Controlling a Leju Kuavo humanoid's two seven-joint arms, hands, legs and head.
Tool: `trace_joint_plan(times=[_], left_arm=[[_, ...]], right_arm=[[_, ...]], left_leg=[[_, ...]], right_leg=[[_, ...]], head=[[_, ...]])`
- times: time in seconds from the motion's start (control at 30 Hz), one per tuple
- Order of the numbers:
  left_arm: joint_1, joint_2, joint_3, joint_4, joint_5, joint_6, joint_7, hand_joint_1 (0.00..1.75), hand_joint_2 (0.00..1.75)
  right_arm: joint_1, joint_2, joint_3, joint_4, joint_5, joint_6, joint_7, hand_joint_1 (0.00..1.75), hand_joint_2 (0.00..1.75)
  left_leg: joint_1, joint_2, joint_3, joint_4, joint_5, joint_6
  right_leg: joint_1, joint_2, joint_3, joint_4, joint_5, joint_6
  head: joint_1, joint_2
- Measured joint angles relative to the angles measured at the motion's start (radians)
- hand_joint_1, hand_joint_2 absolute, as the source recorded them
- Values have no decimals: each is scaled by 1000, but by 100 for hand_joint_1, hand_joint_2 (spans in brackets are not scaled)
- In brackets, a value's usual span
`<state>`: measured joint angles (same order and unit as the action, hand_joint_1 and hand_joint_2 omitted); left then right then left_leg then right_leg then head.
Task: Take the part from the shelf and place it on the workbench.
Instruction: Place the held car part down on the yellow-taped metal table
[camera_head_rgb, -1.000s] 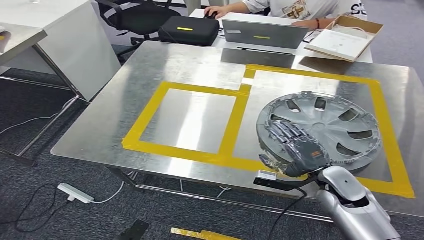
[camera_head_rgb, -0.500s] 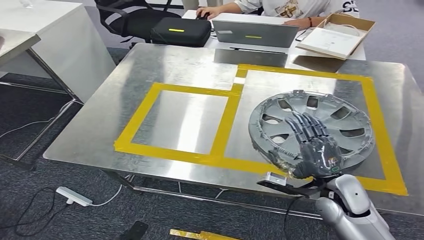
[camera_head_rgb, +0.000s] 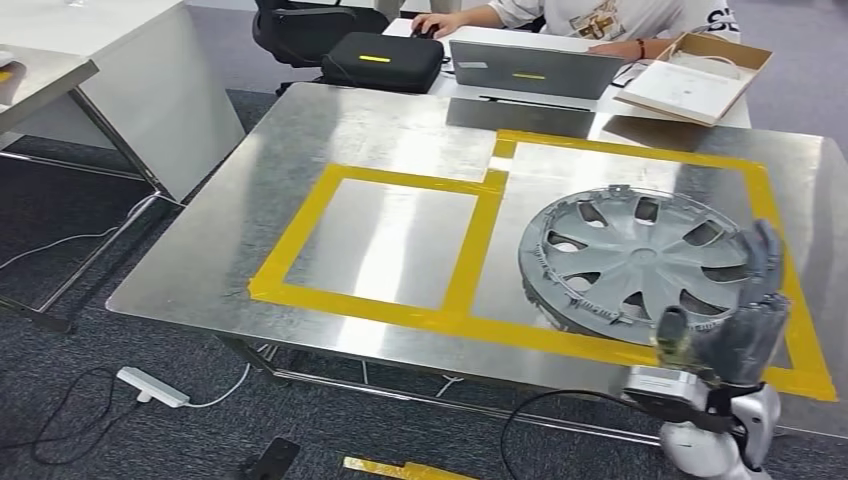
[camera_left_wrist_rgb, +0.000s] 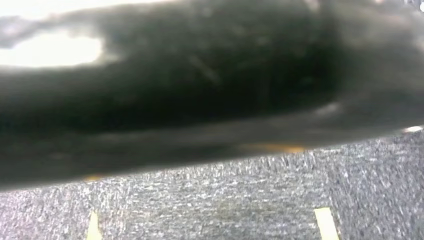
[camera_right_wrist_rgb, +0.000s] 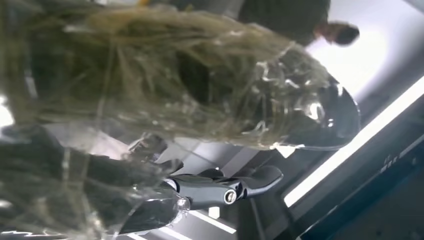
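The part, a grey wheel cover (camera_head_rgb: 640, 262), lies flat on the steel workbench (camera_head_rgb: 400, 130) inside the right-hand square of yellow tape (camera_head_rgb: 640, 148). My right hand (camera_head_rgb: 735, 320) is raised at the cover's near right edge, fingers apart and pointing up, holding nothing. Whether it still touches the rim I cannot tell. In the right wrist view the hand (camera_right_wrist_rgb: 150, 90) is a close blur wrapped in clear tape. The left wrist view looks down at grey carpet past a dark blur.
A smaller taped square (camera_head_rgb: 385, 240) lies bare to the left of the cover. Beyond the bench a person sits at a laptop (camera_head_rgb: 530, 65), beside a black case (camera_head_rgb: 380, 60) and a cardboard box (camera_head_rgb: 700, 75). A white table (camera_head_rgb: 100, 60) stands at left; a power strip (camera_head_rgb: 150, 387) lies on the floor.
My right hand has come off the cover's near rim and moved right, turning its fingers upward. The cover stays in the taped square. The camera has shifted slightly.
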<state>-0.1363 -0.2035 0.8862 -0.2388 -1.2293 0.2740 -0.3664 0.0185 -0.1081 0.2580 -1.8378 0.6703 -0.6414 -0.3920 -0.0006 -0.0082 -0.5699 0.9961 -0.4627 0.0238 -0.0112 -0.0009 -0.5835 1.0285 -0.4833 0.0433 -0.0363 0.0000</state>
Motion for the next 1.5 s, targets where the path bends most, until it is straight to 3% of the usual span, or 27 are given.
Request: trace_joint_plan(times=[0.03, 0.1, 0.17, 0.23, 0.3, 0.37, 0.43, 0.5, 0.57, 0.67, 0.7, 0.77, 0.83, 0.9, 0.93, 1.0, 1.07, 1.2, 1.27, 1.33, 1.37, 1.4, 1.43, 1.5], left_arm=[[0, -1, 0, 0, -1, 6, 2, 0, 0], [1, -2, 0, 0, -2, 14, 5, 0, 0], [2, -3, 0, 0, -2, 22, 6, 0, 0], [2, -3, 0, 0, -3, 29, 9, 0, 0], [4, -3, 0, 0, -3, 32, 12, 0, 0], [7, -3, 0, 0, -4, 32, 13, 0, 0], [9, -3, 0, 0, -4, 33, 13, 0, 0], [8, -3, -1, 0, -4, 33, 14, 0, 0], [6, -3, -1, 0, -5, 33, 14, 0, 0], [8, -3, -2, 0, -5, 34, 14, 0, 0], [9, -4, -2, 0, -5, 34, 14, 0, 0], [8, -5, -2, 0, -5, 34, 14, 0, 0], [8, -6, -2, 0, -5, 34, 14, 0, 0], [10, -6, -2, 0, -5, 34, 14, 0, 0], [10, -6, -2, 0, -6, 34, 14, 0, 0], [10, -7, -2, 0, -7, 34, 14, 0, 0], [9, -7, -2, 0, -7, 34, 14, 0, 0], [10, -6, -2, 0, -7, 38, 13, 0, 0], [10, -6, -2, 0, -6, 38, 13, 0, 0], [10, -6, -2, 0, -6, 39, 13, 0, 0], [10, -6, -2, 0, -6, 40, 13, 0, 0], [10, -5, -2, 0, -6, 41, 13, 0, 0], [10, -5, -2, 0, -6, 41, 13, 0, 0], [10, -4, -2, 0, -6, 43, 13, 0, 0]], right_arm=[[12, 12, -19, -31, -30, 2, -14, 0, 0], [36, 36, -54, -83, -77, 10, -38, 0, 0], [52, 56, -82, -120, -127, 19, -63, 0, 0], [63, 75, -109, -150, -192, 24, -95, 0, 0], [78, 88, -135, -173, -252, 27, -125, 0, 0], [91, 97, -156, -189, -287, 31, -145, 0, 0], [101, 105, -178, -207, -306, 35, -159, 0, 0], [109, 114, -201, -228, -322, 40, -170, 0, 0], [114, 122, -222, -247, -337, 47, -179, 0, 0], [123, 132, -248, -267, -360, 60, -188, 0, 0], [126, 135, -256, -272, -365, 64, -190, 0, 0], [129, 138, -271, -280, -371, 67, -194, 0, 0], [133, 139, -280, -281, -374, 67, -197, 0, 0], [140, 140, -285, -281, -375, 68, -200, 0, 0], [142, 142, -287, -282, -375, 70, -201, 0, 0], [143, 145, -292, -285, -374, 75, -203, 0, 0], [143, 149, -297, -288, -375, 81, -205, 0, 0], [151, 160, -304, -291, -378, 91, -210, 0, 0], [154, 165, -306, -293, -381, 97, -214, 0, 0], [158, 168, -306, -295, -382, 100, -218, 0, 0], [160, 171, -306, -295, -383, 102, -219, 0, 0], [162, 174, -307, -295, -384, 104, -221, 0, 0], [163, 177, -308, -295, -384, 106, -222, 0, 0], [164, 181, -311, -295, -386, 110, -223, 0, 0]], left_leg=[[-2, 0, -1, 1, 0, -5], [-3, 1, -3, 3, 1, -14], [-2, 1, -8, 19, -15, -24], [1, 3, -42, 104, -75, -34], [4, 3, -96, 234, -141, -41], [5, 3, -119, 296, -159, -42], [5, 3, -87, 244, -118, -38], [3, 3, -14, 112, -56, -29], [0, 3, 32, 18, -31, -20], [-1, 4, 33, -4, -24, -7], [0, 5, 32, -9, -17, 0], [4, 7, 27, -17, -4, 11], [3, 9, 15, -17, 4, 14], [2, 10, 5, -15, 12, 13], [2, 10, 1, -15, 15, 11], [1, 10, -3, -12, 21, 5], [-3, 9, -10, -6, 26, -4], [-3, 9, -24, 5, 28, -25], [-1, 8, -49, 70, -31, -35], [1, 8, -93, 200, -117, -42], [2, 8, -108, 254, -143, -42], [1, 8, -108, 278, -151, -40], [1, 8, -90, 263, -140, -35], [-5, 8, -7, 139, -87, -18]], right_leg=[[1, 1, 14, -26, 3, -4], [2, 3, 16, -30, 2, -14], [-1, 2, 16, -33, 7, -26], [-3, -1, 16, -35, 10, -35], [-2, -3, 13, -34, 10, -39], [-1, -3, 11, -34, 12, -41], [-1, -3, 10, -33, 13, -40], [2, -1, 10, -32, 15, -37], [5, -1, 5, -29, 19, -30], [3, -1, -4, -29, 25, -13], [2, -1, -9, -21, 16, -8], [1, 0, -42, 51, -40, 0], [-1, 0, -90, 181, -113, 7], [-1, 0, -102, 242, -132, 11], [-1, -1, -79, 213, -114, 11], [-1, -1, 10, 71, -61, 10], [-1, 1, 71, -34, -36, 2], [0, 1, 66, -45, -22, -26], [-2, -2, 56, -47, -11, -40], [1, -4, 41, -46, 0, -46], [3, -4, 33, -46, 5, -47], [5, -4, 25, -46, 11, -48], [8, -3, 18, -46, 17, -48], [12, -2, 8, -46, 27, -47]], head=[[-1, 0], [-2, 0], [-4, 0], [-7, 0], [-8, 0], [-8, 0], [-8, 0], [-8, 0], [-7, 0], [-7, 0], [-6, 0], [-1, 0], [2, 0], [1, 0], [1, 0], [1, 0], [1, 0], [1, 0], [-2, 0], [-5, 0], [-5, 0], [-6, 0], [-6, 0], [-5, 0]])
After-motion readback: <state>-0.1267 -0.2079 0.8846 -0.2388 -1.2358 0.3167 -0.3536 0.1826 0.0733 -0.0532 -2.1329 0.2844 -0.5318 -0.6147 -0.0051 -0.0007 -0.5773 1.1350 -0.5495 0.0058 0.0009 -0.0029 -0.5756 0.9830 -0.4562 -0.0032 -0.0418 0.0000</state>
